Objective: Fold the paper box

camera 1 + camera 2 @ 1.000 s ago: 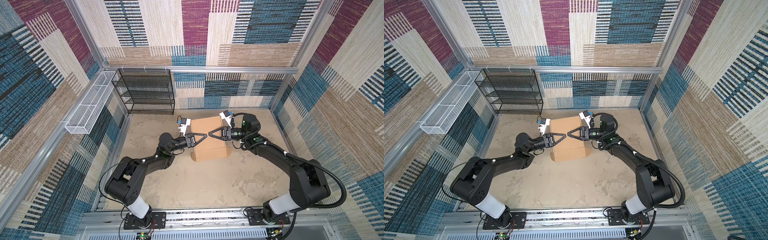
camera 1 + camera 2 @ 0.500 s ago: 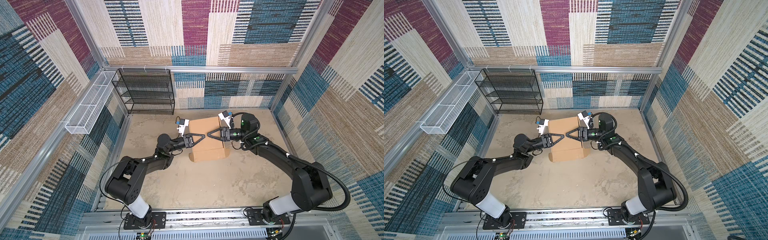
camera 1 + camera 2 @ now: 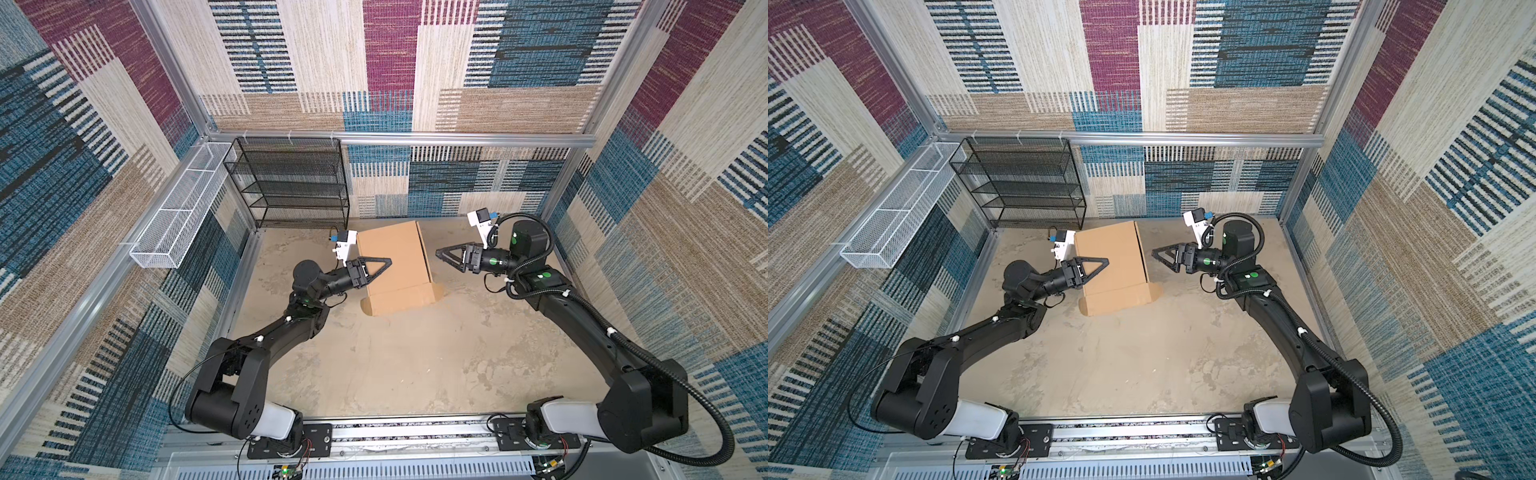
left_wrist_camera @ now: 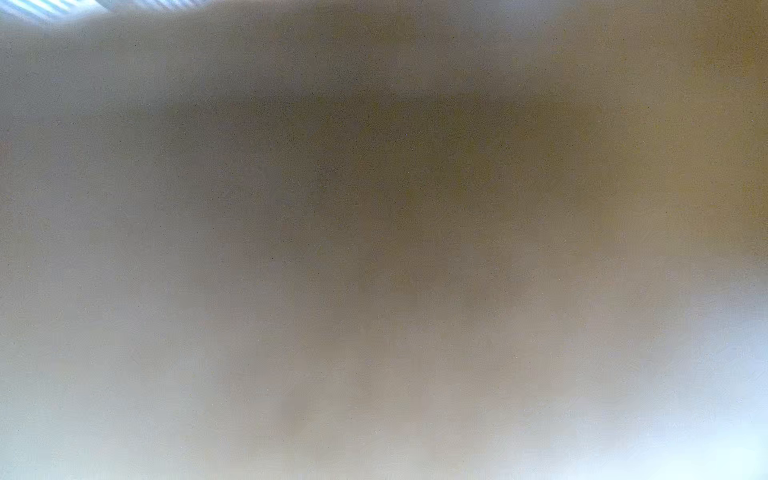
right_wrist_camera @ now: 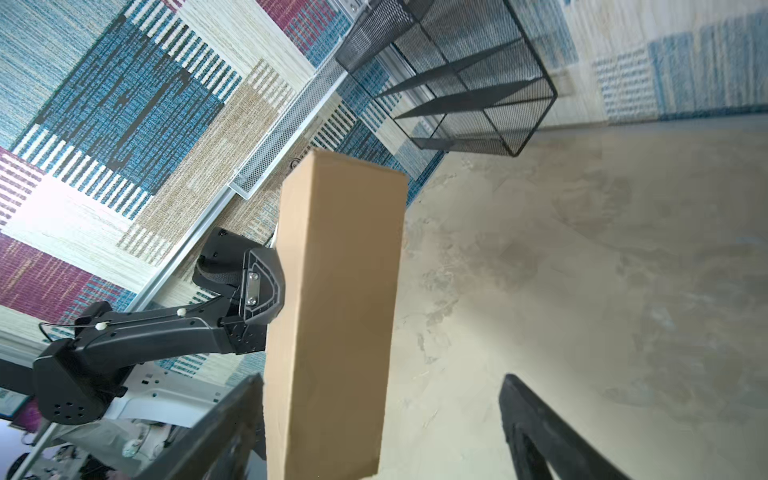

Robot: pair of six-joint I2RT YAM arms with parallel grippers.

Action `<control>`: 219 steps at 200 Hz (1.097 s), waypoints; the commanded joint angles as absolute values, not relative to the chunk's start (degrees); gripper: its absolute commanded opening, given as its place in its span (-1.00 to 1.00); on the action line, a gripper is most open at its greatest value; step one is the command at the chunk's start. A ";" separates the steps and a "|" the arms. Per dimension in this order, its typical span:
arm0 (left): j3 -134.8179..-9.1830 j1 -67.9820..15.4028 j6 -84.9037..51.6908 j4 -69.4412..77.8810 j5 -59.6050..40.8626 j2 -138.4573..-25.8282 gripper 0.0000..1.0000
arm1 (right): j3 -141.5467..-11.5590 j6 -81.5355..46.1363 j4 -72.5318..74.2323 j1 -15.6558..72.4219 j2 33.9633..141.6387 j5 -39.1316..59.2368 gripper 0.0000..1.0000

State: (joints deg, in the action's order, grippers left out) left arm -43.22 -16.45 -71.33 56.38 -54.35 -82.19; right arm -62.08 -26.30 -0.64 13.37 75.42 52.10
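In both top views the paper box (image 3: 401, 257) (image 3: 1117, 266) is a plain brown folded cardboard box at the back middle of the table, with small flaps sticking out at its near corners. My left gripper (image 3: 386, 262) (image 3: 1102, 262) reaches in from the box's left side. One finger lies across the top panel and the other is hidden under it, so it is shut on the box. Blurred cardboard (image 4: 415, 208) fills the left wrist view. My right gripper (image 3: 440, 252) (image 3: 1156, 252) (image 5: 380, 390) stands open and empty just right of the box (image 5: 336, 291), not touching it.
A black mesh shelf rack (image 3: 291, 183) stands against the back wall, left of the box. A white wire basket (image 3: 178, 208) hangs on the left wall. Patterned walls close in the sandy table (image 3: 415, 365) on three sides, and a metal rail (image 3: 415, 432) runs along the front.
My right gripper opened, let go of the box and drew back to the right. The box and my left gripper shifted a little to the left.
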 commanded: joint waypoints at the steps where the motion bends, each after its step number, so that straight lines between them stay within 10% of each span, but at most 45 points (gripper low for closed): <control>1: -45.85 -14.77 -69.09 38.89 -55.04 -79.81 -0.56 | -64.25 -19.44 -3.62 13.18 74.56 47.41 0.80; 119: -64.24 -12.18 -77.38 -11.27 -52.28 -77.22 -0.63 | -56.38 0.70 -1.33 13.20 68.29 29.39 0.67; 219: -85.85 -12.13 -54.52 -66.00 -57.81 -91.17 -0.64 | -45.43 6.35 -0.34 22.46 60.57 24.23 0.65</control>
